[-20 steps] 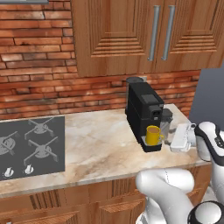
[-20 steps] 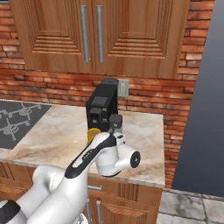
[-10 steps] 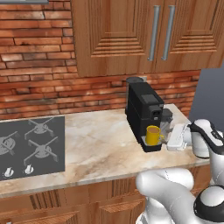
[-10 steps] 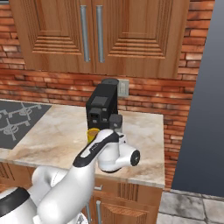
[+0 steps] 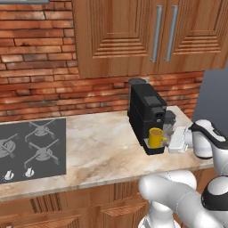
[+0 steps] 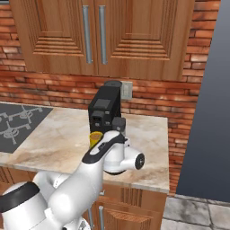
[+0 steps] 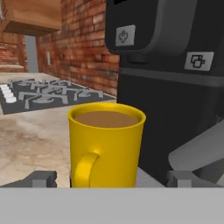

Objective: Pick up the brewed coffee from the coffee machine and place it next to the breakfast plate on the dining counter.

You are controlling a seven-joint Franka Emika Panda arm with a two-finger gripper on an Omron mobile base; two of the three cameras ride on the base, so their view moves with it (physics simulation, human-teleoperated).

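Two fingertips [image 7: 43, 178] of the pincer [image 7: 111, 179] stood apart, flanking the mug [image 7: 106, 144] at lower centre; bare worktop [image 7: 30, 135] lay left.

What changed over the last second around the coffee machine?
The arm's hand moved closer to the mug, so the open gripper now has a fingertip on each side of it. Nothing has been gripped or released. The mug, with its coffee, is unmoved in the coffee machine, and the camera views have not shifted.
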